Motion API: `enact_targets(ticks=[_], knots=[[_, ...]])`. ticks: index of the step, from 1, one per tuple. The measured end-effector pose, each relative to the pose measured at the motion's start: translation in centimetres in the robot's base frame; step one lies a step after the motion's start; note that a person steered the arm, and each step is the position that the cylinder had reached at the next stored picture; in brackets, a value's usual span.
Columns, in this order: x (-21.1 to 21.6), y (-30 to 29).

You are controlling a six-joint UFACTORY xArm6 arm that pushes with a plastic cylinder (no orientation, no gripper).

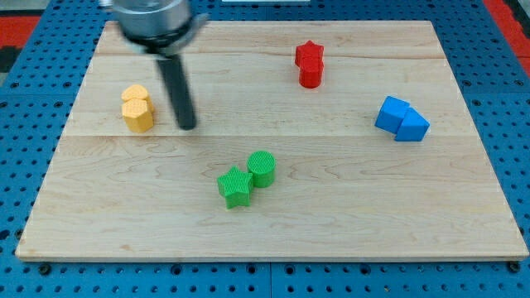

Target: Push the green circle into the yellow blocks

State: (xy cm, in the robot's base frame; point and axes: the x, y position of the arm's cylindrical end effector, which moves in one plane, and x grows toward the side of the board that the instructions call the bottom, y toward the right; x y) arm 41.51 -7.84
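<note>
A robotics lab bench: a pale wooden board (273, 207) lies on a blue perforated metal table (25, 99) whose peg holes show past every board edge. A dark robot rod (178, 91) reaches down near the top left corner.

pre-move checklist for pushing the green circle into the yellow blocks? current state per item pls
1. My tip in view: ok.
2. Tip behind green circle for the push: not ok; it stands just right of the yellow blocks, up-left of the circle.
3. Circle free of neighbours: not ok; green star touches it on the lower left.
4. Path from circle to yellow blocks: not ok; tip stands near it.
5. Red blocks, blue blocks out of the way: ok.
</note>
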Motion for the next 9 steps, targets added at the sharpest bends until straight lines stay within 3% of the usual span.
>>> enact_targets(ticks=[1,2,3,5,7,8,9], knots=[[1.4,7.9],[8.1,12.8],[10.9,10.3],[9.1,4.9],[3.9,0.1],[1.0,-1.1],[0.7,1.2]])
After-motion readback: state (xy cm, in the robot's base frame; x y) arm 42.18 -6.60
